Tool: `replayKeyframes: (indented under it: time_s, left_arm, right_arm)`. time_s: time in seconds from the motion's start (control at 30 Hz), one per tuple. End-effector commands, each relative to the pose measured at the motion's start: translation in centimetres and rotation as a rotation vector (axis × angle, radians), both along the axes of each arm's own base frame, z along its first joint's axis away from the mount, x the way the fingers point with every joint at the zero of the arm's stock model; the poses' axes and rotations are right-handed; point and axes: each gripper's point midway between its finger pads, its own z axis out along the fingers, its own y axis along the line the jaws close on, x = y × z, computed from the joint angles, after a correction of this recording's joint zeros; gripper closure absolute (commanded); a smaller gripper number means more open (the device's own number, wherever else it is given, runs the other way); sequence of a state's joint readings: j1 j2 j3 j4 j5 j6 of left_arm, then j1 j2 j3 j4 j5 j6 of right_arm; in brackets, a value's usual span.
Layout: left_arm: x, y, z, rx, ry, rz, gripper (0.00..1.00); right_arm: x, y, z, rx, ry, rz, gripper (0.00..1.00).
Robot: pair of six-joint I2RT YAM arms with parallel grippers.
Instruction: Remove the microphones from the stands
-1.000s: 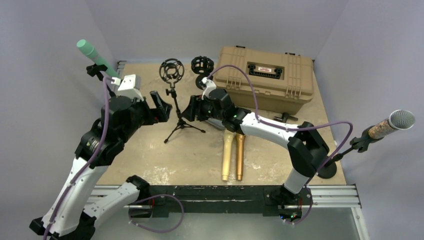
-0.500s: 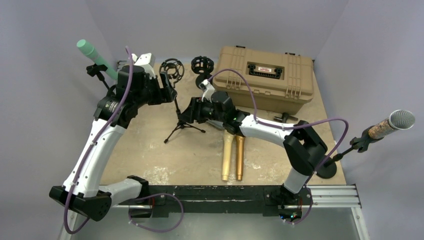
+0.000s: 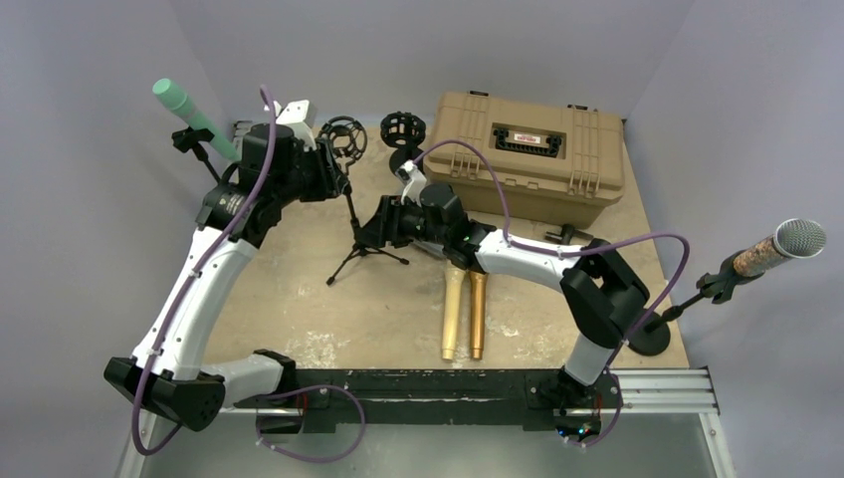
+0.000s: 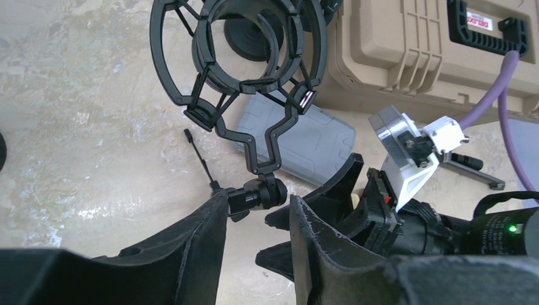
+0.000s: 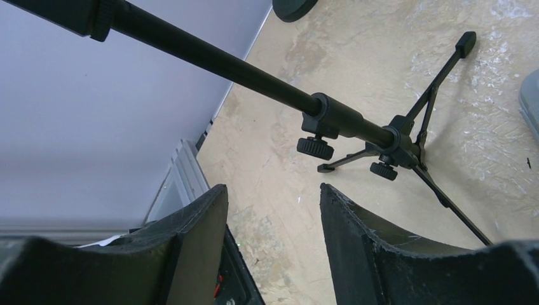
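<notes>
Mic target is unclear. A green mic (image 3: 184,108) is sitting in a clip stand at far left, and a silver-headed mic (image 3: 786,244) is sitting on a stand at the right edge. Two gold mics (image 3: 465,312) are lying flat near centre, off any stand. We are seeing the shock mount (image 4: 241,51) on the tripod (image 3: 360,244) empty in the left wrist view, with no mic in the ring.

Our left gripper (image 4: 257,216) is hanging partly closed. Its fingers are framing the swivel joint under the mount; touching or not, we cannot tell. Our right gripper (image 5: 273,197) is spread and empty, facing the tripod pole, which is lying beyond its tips, not between them. We are reading this as right set to steady the pole while left works up top. With that mount empty, we are guessing the green mic, just left of the left arm, is the one pending.

Room: the wall is crowding the green mic on the left, and the case (image 3: 532,149) is blocking the back right. A second mount (image 3: 403,127) is standing just beside the first. Open floor is lying near-left of the tripod legs.
</notes>
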State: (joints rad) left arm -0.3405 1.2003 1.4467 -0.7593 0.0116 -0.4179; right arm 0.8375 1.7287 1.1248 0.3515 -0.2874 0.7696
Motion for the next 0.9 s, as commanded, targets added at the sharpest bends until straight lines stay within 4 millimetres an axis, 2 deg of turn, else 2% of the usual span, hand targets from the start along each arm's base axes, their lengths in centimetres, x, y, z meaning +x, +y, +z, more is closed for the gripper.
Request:
replayKeyframes:
  time_s: [0.0, 0.3, 0.47, 0.6, 0.7, 0.8, 0.87]
  left_arm:
    - [1.0, 0.5, -0.2, 0.039, -0.036, 0.010, 0.63]
    - [0.5, 0.6, -3.6, 0.067, 0.044, 0.008, 0.69]
    - [-0.3, 0.9, -4.3, 0.076, 0.058, 0.002, 0.72]
    - [-1.1, 1.2, -4.0, 0.069, 0.035, 0.001, 0.71]
    - [-1.8, 1.2, -3.1, 0.055, 0.008, -0.007, 0.64]
    - [-2.3, 1.4, -1.6, 0.042, -0.030, -0.006, 0.49]
    - [-2.6, 1.4, -0.1, 0.035, -0.056, -0.019, 0.39]
  right_arm:
    - [-0.1, 0.5, 1.1, 0.039, -0.025, 0.024, 0.46]
    - [0.1, 0.9, 0.7, 0.036, -0.017, 0.025, 0.47]
    - [0.3, 1.2, 1.0, 0.054, -0.009, 0.021, 0.47]
    - [0.7, 1.4, 1.5, 0.078, 0.002, 0.005, 0.47]
    - [1.0, 2.0, 1.7, 0.111, 0.045, -0.006, 0.49]
    - [1.4, 2.7, 1.3, 0.127, 0.091, -0.012, 0.63]
    - [1.8, 2.9, 0.7, 0.118, 0.109, -0.025, 0.64]
